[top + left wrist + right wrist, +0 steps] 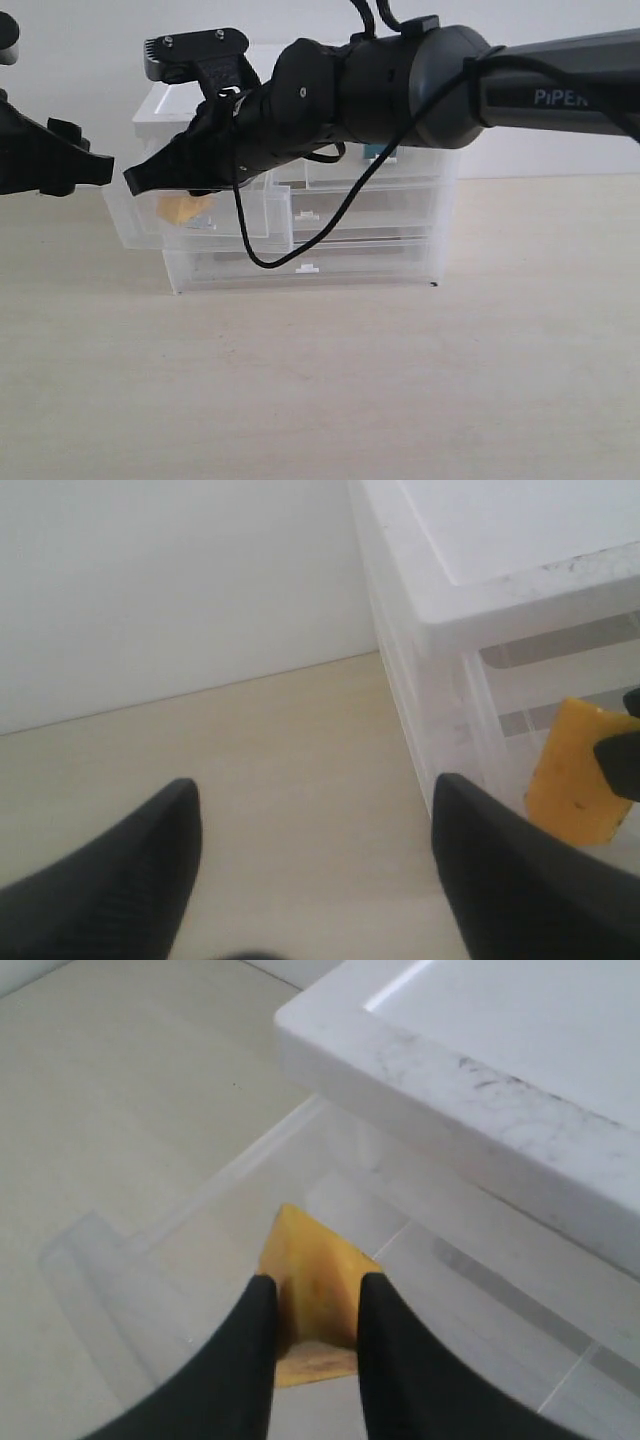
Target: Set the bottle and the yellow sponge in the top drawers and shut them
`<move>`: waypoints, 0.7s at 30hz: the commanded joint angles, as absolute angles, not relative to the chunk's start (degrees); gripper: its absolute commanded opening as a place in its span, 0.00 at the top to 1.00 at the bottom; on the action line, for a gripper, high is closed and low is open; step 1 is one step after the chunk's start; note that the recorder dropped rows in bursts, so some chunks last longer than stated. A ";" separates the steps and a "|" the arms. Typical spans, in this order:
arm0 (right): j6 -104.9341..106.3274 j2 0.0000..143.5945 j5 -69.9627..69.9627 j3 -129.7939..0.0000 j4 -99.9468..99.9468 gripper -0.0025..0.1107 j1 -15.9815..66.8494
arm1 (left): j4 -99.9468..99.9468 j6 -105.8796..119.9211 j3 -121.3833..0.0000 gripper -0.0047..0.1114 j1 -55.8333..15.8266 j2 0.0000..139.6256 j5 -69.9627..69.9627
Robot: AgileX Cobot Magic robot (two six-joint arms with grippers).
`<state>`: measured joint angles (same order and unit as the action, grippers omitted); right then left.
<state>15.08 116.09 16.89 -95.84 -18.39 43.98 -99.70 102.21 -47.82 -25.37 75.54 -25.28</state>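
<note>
yellow sponge [180, 208]: only a patch shows through the left top drawer's [128, 222] cloudy wall, beneath the right gripper [138, 179]
grip: fingers [250, 1355] cover the sponge's sides; contact unclear
right top drawer [420, 166]: upper part behind the right arm [400, 85]
teal scrap [378, 152]: too little visible to identify
left gripper [95, 168]: cut by the picture's edge

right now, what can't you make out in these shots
bottle: not clear in any view; right arm covers most of the right top drawer, exterior view.
right pincer: gripping the yellow sponge or only straddling it, unclear in right wrist view.
left arm: cut by exterior view's left edge.
</note>
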 commanded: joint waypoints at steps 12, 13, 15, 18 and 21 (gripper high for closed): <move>1.40 113.16 21.50 -96.07 3.99 0.98 43.86 | -99.95 102.36 -47.67 0.43 -25.23 75.38 -25.50; 1.31 113.04 21.65 -96.07 4.65 0.98 43.86 | -99.95 102.36 -47.67 0.43 -25.23 75.38 -25.50; 0.53 112.75 21.65 -96.07 6.07 0.98 43.86 | -99.95 102.36 -47.67 0.43 -25.23 75.38 -25.50; 0.00 111.75 21.65 -96.07 7.63 0.98 43.86 | -99.95 102.36 -47.67 0.43 -25.23 75.38 -25.27; 0.00 109.75 21.65 -96.07 8.04 0.98 43.86 | -99.95 102.36 -47.67 0.43 -25.23 75.38 -25.16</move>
